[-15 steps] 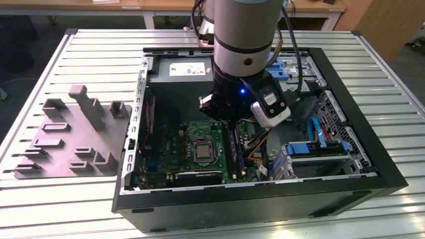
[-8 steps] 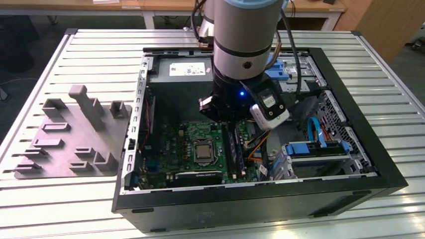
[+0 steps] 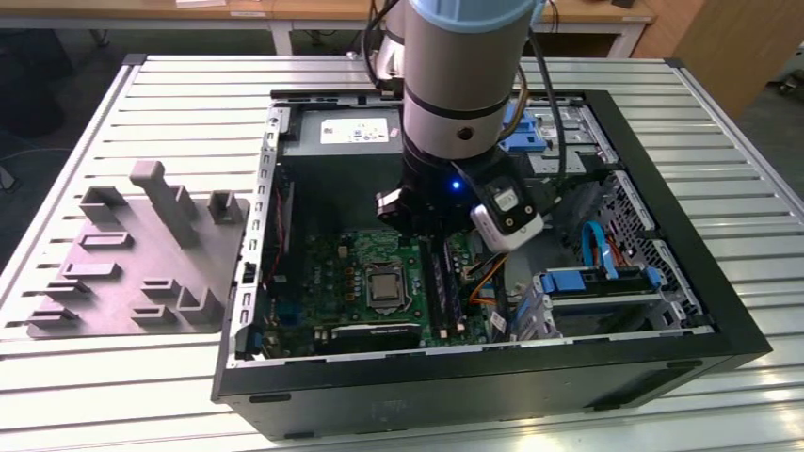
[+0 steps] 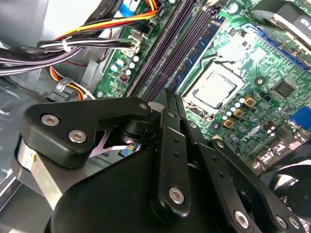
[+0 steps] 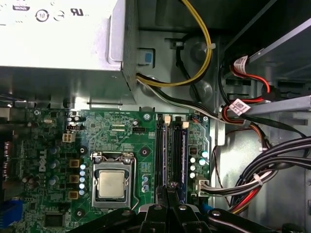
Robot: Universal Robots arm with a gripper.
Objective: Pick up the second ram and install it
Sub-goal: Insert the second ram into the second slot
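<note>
My gripper (image 3: 435, 232) reaches down into the open computer case (image 3: 503, 388), over the memory slots beside the processor (image 3: 380, 283). In both wrist views its fingers are drawn together (image 4: 171, 94) (image 5: 171, 188) on a thin dark stick seen edge-on, the second ram (image 5: 173, 155). The stick lies along a black slot rail, low against the green motherboard (image 5: 121, 131). Whether it is fully seated I cannot tell. Another blue-black stick (image 5: 184, 155) (image 4: 203, 46) stands in the neighbouring slot, close beside the fingers.
The grey power-supply box (image 5: 58, 34) sits past the slots' far end. Bundled cables (image 5: 272, 170) run close to the slots on the side away from the processor. A drive cage with blue clips (image 3: 603, 282) stands at the exterior view's right. The grey fixture tray (image 3: 126, 264) lies outside the case.
</note>
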